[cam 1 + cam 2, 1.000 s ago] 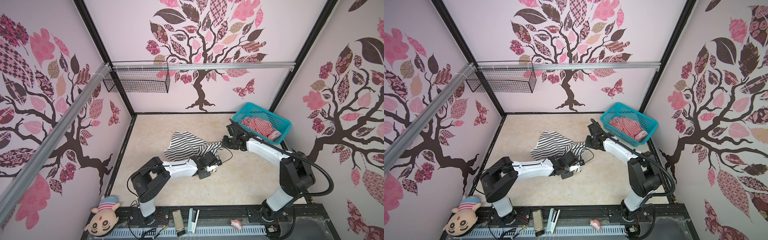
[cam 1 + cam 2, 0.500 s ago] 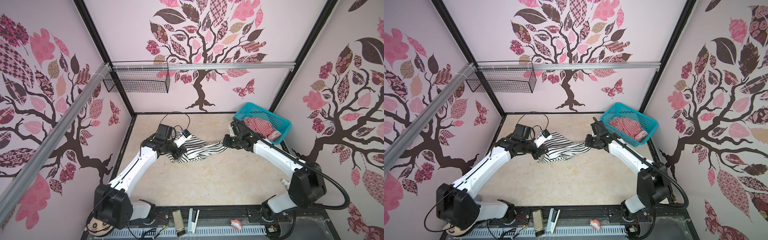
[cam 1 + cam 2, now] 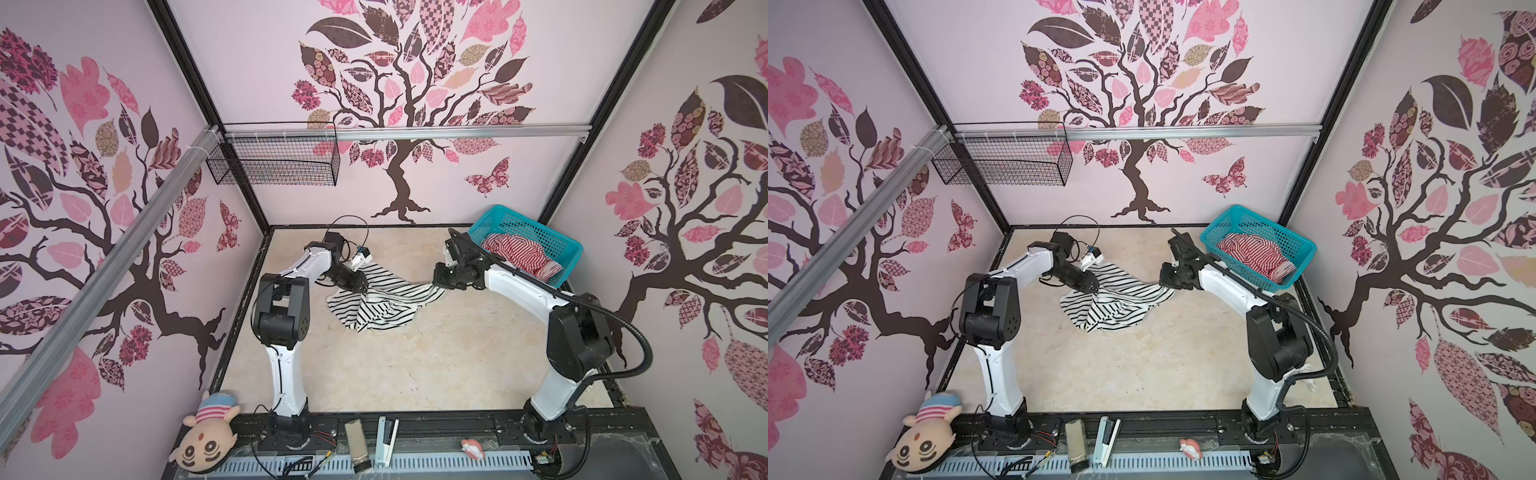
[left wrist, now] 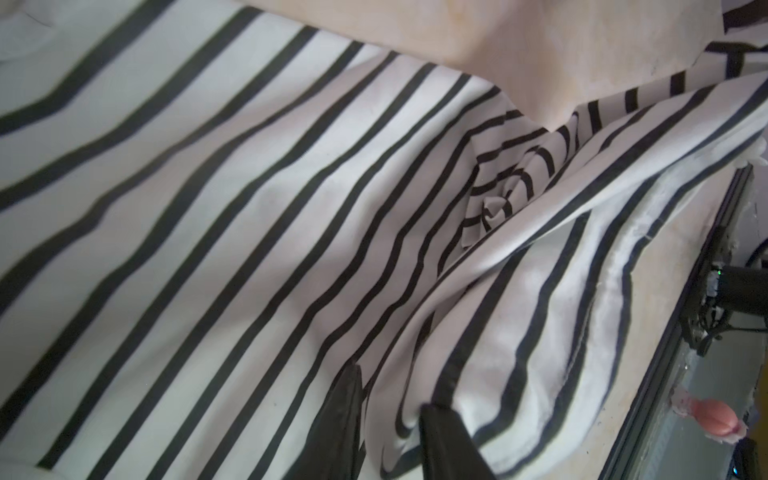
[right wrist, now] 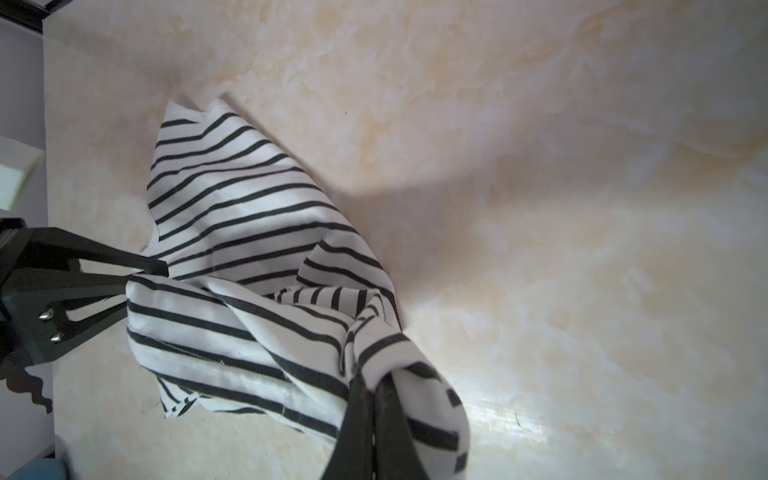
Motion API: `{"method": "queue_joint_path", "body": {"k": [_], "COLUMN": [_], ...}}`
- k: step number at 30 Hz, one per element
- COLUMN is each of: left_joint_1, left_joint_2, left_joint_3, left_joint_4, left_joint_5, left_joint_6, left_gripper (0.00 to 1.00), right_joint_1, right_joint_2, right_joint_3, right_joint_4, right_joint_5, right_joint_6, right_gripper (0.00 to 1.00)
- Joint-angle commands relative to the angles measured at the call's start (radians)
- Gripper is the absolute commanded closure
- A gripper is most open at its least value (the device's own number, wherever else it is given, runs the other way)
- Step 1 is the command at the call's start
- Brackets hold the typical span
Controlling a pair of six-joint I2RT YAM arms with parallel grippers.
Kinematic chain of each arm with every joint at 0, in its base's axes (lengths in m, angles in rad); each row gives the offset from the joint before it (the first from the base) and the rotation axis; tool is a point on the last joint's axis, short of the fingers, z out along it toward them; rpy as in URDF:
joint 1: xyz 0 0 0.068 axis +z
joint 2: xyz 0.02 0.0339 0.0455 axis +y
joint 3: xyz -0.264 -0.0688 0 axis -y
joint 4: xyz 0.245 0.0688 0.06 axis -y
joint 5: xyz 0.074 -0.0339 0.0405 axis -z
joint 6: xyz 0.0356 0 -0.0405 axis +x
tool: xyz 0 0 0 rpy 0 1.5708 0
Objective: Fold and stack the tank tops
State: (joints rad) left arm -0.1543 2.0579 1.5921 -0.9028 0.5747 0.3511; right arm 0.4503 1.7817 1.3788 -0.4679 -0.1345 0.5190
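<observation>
Two tools meeting at black-white top [image 3: 386, 299] lying crumpled on counter [image 3: 415, 365]: right tool [image 5: 372, 382] pinching one end tight; left tool [image 4: 390, 388] gaping slightly around fold. Red top [image 3: 519, 253] sitting in basket [image 3: 536, 226].

The black-and-white top [image 3: 1121, 305] lies rumpled on the worktop [image 3: 1142, 365] left of the blue basket [image 3: 1271, 232], which holds the red-and-white top [image 3: 1250, 253].

No legible text, labels, or numbers
</observation>
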Motion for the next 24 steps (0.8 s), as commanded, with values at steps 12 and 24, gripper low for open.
{"method": "queue_joint_path", "body": {"k": [12, 24], "left_joint_1": [-0.242, -0.446], "left_joint_2": [-0.5, -0.329], "left_joint_3": [-0.37, -0.361], "left_joint_4": [0.213, 0.347], "left_joint_5": [-0.405, -0.488], "left_joint_6": [-0.085, -0.22], "left_gripper": [0.59, 0.62], "right_joint_1": [-0.016, -0.018], "right_joint_2": [0.2, 0.138], "right_joint_3": [0.256, 0.218], "right_joint_4": [-0.076, -0.066], "right_joint_5": [0.063, 0.055], "right_joint_6": [-0.003, -0.005], "right_gripper": [0.91, 0.41]}}
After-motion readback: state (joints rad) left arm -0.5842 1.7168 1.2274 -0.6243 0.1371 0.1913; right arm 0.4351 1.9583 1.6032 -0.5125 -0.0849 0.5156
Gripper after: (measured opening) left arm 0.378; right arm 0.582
